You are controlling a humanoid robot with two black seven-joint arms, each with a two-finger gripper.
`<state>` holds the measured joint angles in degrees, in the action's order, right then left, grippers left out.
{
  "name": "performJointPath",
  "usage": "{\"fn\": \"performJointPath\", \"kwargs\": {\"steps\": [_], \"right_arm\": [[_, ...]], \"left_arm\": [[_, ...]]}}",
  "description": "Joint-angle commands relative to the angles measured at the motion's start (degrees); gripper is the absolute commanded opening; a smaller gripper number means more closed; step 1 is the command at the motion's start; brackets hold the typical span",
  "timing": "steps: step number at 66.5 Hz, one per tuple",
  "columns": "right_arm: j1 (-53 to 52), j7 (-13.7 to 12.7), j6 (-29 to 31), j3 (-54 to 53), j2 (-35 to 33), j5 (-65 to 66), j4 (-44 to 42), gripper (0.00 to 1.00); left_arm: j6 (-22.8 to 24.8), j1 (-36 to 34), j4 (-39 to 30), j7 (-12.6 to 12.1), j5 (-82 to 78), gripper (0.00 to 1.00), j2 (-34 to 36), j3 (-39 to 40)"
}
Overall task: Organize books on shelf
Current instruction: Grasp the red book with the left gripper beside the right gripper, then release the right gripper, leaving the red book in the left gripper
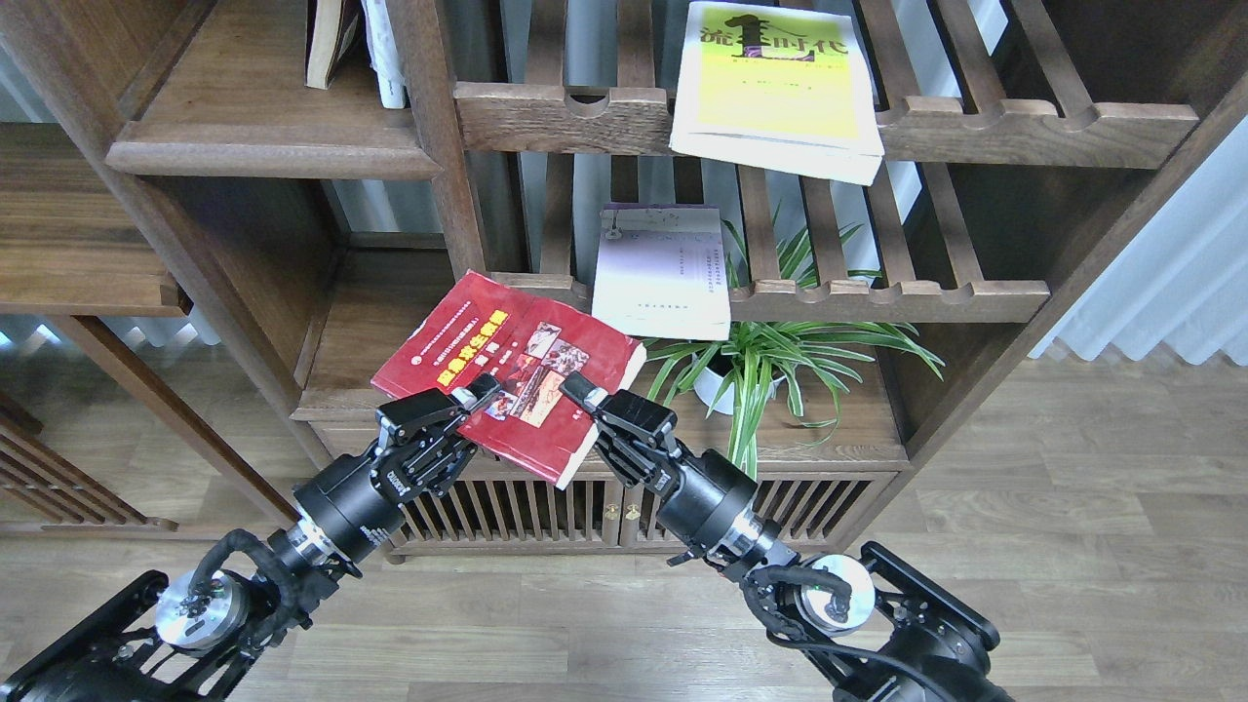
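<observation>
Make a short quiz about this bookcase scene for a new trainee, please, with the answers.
1. True or false: both grippers are on the dark red book.
2. Where does the yellow-green book lie? A) on the floor B) on the upper slatted rack C) in the left gripper
3. Fill in: below the pale lilac-white book stands a potted ____.

Key: 1 true, the right gripper holds it as well. 2 B. 3 plant.
</observation>
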<state>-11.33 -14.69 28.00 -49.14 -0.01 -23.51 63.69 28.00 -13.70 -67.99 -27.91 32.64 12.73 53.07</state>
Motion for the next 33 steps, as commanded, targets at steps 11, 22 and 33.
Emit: {"fn": "performJointPath", "kwargs": {"steps": [11, 22, 33], "right_arm": [[0.3, 0.4, 0.0, -0.1, 0.0, 0.2, 0.6, 0.51], [0.3, 0.6, 0.0, -0.1, 0.0, 0.4, 0.5, 0.72], [0.8, 0.8, 0.0, -0.1, 0.0, 0.4, 0.5, 0.87]], "left_arm": [[0.0, 0.7, -1.5, -0.1, -2.5, 0.05, 0.5, 0.2], [0.0, 1.3, -1.6, -0.1, -3.5, 0.05, 0.9, 0.8], [0.0, 3.6, -3.1, 0.4, -5.4, 0.06, 1.9, 1.9]]}}
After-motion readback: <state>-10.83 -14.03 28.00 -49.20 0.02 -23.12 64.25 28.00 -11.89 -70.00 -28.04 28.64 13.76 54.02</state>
